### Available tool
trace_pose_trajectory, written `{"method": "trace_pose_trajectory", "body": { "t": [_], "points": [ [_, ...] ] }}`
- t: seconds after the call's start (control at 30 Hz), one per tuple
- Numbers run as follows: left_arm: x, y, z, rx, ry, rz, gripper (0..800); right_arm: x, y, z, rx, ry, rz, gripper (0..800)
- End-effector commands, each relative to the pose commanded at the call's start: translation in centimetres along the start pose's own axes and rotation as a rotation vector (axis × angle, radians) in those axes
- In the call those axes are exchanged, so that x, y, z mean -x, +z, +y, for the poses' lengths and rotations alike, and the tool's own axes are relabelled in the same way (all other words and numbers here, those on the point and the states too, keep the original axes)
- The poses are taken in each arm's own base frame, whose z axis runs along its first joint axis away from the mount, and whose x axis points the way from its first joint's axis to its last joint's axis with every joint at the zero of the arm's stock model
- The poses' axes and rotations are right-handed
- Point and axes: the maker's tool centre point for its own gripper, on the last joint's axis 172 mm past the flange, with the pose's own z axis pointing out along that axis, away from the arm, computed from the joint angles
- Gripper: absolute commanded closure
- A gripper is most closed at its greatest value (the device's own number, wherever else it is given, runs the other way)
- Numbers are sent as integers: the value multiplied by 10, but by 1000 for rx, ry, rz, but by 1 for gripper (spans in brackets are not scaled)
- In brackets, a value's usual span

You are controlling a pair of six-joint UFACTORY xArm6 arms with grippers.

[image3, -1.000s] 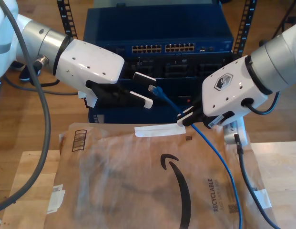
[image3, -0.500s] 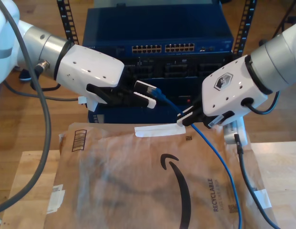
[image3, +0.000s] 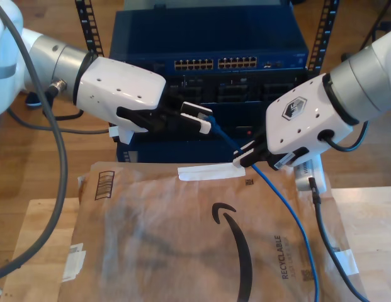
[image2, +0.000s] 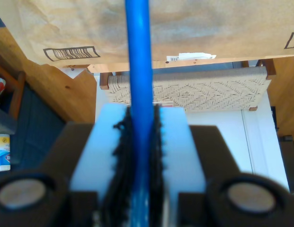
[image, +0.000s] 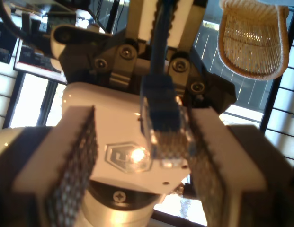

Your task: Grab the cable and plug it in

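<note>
The blue cable [image3: 278,196] runs up from the front of the paper bag to my second gripper [image3: 245,157], which is shut on it at the exterior view's right. In the second wrist view the cable [image2: 138,56] is clamped between the pale pads of my second gripper [image2: 139,151]. A short free end rises to the plug [image3: 209,120]. My first gripper [image3: 199,119], coming from the exterior view's left, is open with its fingers on either side of that plug. In the first wrist view the plug [image: 163,118] touches one pad, with a gap to the other pad [image: 75,161].
A blue rack switch [image3: 214,31] with a row of ports [image3: 214,63] stands behind both grippers. A brown paper mailer [image3: 182,239] covers the wooden table [image3: 371,214]. A white strip [image3: 204,171] lies at its far edge. A black arm cable [image3: 324,233] hangs at the exterior view's right.
My first gripper has moved toward the exterior view's right, and its fingers now straddle the plug. My second gripper and the cable have stayed put.
</note>
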Motion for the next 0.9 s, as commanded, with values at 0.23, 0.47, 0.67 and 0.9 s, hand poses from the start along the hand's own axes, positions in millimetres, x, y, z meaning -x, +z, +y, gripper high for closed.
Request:
{"method": "trace_pose_trajectory", "body": {
  "t": [0.23, 0.47, 0.67, 0.9],
  "points": [
    [-3, 1, 0, -2, -8, 5, 574, 0, 0, 0, -1, 1, 0, 799],
    [-5, 1, 1, -1, -19, 5, 577, -1, 0, 0, 0, 2, 2, 799],
    [-7, 1, 1, 2, -21, 12, 603, -1, 0, 0, -1, 1, 1, 799],
    [-12, 3, 1, -1, -33, 9, 647, -1, 0, 0, 1, 0, 2, 799]
  ]
}}
